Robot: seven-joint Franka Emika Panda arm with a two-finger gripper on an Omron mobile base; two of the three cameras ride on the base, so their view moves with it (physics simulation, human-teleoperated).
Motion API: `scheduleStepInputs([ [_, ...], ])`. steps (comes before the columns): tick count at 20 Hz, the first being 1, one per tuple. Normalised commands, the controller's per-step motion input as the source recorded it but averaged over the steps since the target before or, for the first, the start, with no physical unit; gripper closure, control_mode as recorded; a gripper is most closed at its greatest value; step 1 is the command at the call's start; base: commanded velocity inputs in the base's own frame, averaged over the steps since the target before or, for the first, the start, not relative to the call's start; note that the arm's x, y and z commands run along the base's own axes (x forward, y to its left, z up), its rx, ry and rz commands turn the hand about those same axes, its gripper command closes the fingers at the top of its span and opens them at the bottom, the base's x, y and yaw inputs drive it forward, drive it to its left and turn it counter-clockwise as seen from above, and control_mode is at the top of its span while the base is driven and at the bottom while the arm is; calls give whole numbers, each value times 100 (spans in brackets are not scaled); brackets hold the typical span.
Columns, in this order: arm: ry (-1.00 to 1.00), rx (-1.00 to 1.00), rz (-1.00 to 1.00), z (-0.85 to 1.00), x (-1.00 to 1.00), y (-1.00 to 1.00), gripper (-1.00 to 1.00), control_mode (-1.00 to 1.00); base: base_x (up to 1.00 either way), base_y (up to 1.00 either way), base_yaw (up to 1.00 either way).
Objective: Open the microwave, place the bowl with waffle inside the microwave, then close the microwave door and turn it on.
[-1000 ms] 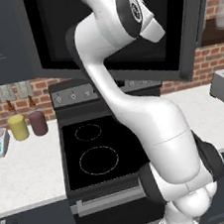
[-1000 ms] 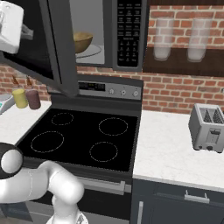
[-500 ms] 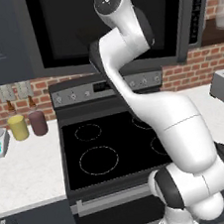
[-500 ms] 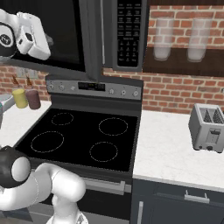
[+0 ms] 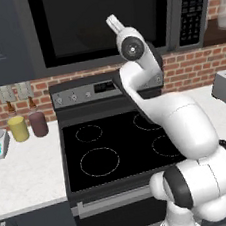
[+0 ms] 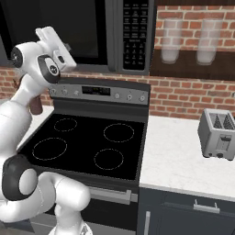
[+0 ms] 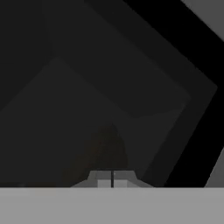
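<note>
At upper centre of the left base view, the end effector [image 5: 111, 21] is closed and empty, right against the microwave door [image 5: 98, 21], which is shut.

microwave door [image 5: 98, 21]: glossy black glass | stove [image 5: 109, 145]: smooth glossy black top

Kitchen: stove [image 5: 119, 147], microwave [image 5: 108, 22], toaster [image 6: 219, 133], brick wall [image 6: 183, 94].
</note>
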Motion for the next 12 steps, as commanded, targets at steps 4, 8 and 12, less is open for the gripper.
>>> scheduleStepInputs([
  [4, -6, 0, 19, -6, 100, 0, 100, -100, 0, 0, 0],
  [8, 11, 1, 14, 1, 100, -3, 100, -100, 0, 0, 0],
  [12, 32, 0, 10, 15, 100, -4, 100, -100, 0, 0, 0],
])
